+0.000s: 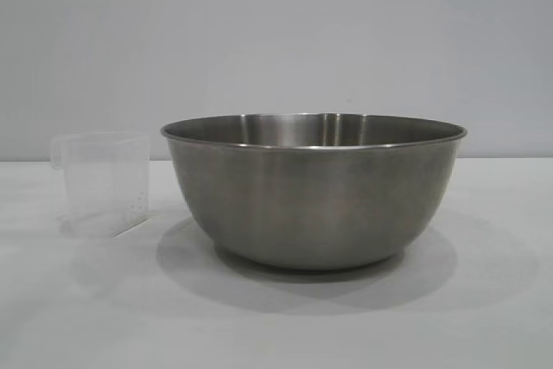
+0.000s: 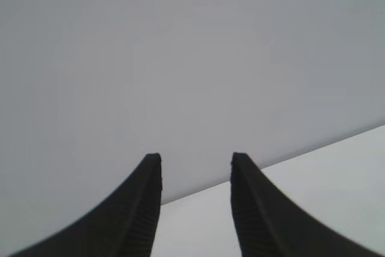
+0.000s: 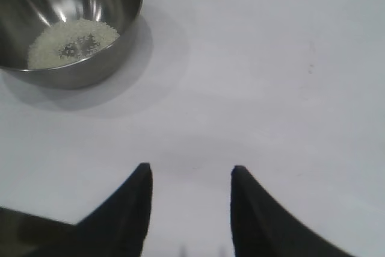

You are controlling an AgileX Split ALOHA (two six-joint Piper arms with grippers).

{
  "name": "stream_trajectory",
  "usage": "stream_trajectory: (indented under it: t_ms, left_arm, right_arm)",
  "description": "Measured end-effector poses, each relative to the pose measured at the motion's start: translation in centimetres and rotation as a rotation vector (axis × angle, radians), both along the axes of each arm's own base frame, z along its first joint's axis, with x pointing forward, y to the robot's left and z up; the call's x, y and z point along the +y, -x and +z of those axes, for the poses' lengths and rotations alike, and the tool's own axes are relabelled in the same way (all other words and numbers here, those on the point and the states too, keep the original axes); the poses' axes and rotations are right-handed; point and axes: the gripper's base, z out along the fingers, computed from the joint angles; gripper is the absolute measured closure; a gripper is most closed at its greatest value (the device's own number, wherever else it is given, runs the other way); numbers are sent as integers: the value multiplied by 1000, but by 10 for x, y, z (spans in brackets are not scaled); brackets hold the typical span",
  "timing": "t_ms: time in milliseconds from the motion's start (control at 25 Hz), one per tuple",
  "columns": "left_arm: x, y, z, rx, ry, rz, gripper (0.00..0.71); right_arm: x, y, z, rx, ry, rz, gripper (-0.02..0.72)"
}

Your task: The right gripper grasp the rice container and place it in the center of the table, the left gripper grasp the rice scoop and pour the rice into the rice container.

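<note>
Each tool, left [image 2: 195, 170] and right [image 3: 191, 179], has two black curved fingers tapering to blunt tips, the left's inner faces ribbed.

The setting is a staged test bench, of the kind found in a robotics lab, not a lived-in kitchen. Evidence: a plain white tabletop [image 1: 484, 317] meets a bare grey backdrop wall [image 1: 276, 32] along its far edge. The only kitchenware is one steel rice container [image 1: 315, 192] and one clear rice scoop [image 1: 102, 183], standing side by side. Black end effector fingers [image 3: 129, 215] enter the wrist views.
</note>
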Motion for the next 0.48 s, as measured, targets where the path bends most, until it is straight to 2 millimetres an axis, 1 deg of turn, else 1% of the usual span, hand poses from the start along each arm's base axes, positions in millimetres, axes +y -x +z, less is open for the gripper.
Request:
stream_trajectory:
  t_ms: [280, 480]
  left_arm:
    - [4, 33, 26, 44, -37, 71, 490]
    - [9, 61, 33, 148, 5, 150, 490]
  right_arm:
    - [0, 0, 0, 1, -4, 2, 403]
    - [3, 1, 0, 9, -29, 12, 403]
